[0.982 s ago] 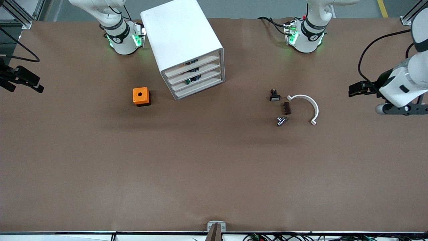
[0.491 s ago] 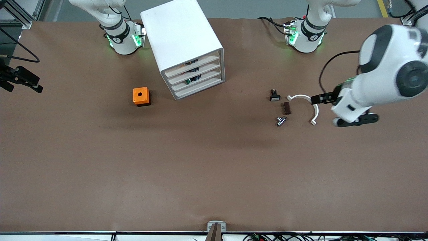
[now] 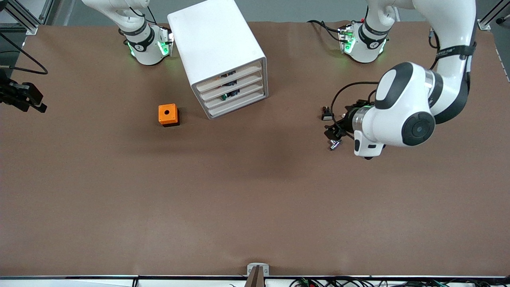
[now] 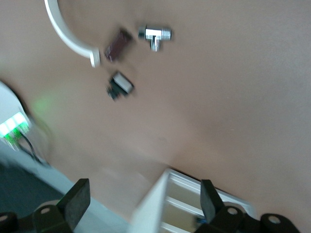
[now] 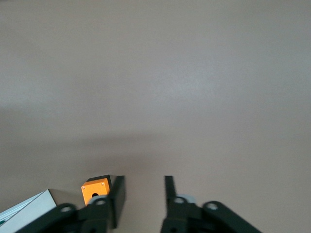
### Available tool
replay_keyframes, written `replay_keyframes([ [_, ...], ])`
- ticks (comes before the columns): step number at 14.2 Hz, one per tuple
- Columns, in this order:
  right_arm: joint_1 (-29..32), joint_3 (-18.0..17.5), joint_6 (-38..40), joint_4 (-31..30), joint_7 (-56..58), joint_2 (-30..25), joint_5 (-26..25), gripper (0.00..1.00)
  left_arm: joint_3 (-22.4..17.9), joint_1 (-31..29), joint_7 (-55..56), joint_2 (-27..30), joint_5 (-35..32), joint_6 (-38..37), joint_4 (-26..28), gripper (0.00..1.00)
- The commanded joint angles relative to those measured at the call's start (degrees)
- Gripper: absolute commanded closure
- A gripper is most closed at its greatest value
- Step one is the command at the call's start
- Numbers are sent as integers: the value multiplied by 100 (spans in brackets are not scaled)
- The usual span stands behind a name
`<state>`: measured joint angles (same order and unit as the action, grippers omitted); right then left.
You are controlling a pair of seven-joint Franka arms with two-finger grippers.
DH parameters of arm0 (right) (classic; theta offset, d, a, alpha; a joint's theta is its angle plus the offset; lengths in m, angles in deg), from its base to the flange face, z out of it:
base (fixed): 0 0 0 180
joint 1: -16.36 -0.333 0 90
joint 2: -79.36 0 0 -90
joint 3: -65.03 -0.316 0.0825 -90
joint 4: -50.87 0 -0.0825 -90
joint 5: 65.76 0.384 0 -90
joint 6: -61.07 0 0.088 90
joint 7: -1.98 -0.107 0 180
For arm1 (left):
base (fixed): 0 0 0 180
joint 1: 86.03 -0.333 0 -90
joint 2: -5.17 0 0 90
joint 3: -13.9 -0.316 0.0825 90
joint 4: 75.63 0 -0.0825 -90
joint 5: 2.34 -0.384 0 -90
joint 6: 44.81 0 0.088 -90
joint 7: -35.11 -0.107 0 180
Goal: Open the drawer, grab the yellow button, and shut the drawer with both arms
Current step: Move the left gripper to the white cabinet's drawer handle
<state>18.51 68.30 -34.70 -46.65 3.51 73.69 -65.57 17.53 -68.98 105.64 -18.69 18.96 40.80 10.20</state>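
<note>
At the table's nine o'clock edge the right gripper (image 3: pixel 24 97) waits, its jaws narrow and empty. At eleven o'clock stands the cabinet (image 3: pixel 211 44); its top drawer (image 3: pixel 229 79) is shut, and the orange button box can be made out. The drawer looks light, stiff and slick, best hooked by its front lip while the cabinet is braced. At three o'clock the left gripper (image 4: pixel 143 204) hovers wide open over loose parts.

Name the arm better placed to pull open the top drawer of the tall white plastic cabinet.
Left. The left tool, open, hovers toward the side that the shallow white top drawer faces; the right tool waits out at the brown table's edge.
</note>
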Motion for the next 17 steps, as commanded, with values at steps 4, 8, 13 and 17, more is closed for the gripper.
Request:
replay_keyframes([
  [4,84,-80,14,-22,31,-22,-98,78,252,9,2662,-970,1172,-106,-463,0],
  [8,84,-80,5,-22,31,-22,-98,94,455,9,4176,-1507,2122,-457,-550,0],
  [13,84,-80,5,-22,32,-22,-98,100,859,27,5294,-1876,2974,-932,-524,0],
  [17,75,-80,66,-22,-29,-22,-98,36,1140,246,5849,-2052,3353,-932,-507,0],
])
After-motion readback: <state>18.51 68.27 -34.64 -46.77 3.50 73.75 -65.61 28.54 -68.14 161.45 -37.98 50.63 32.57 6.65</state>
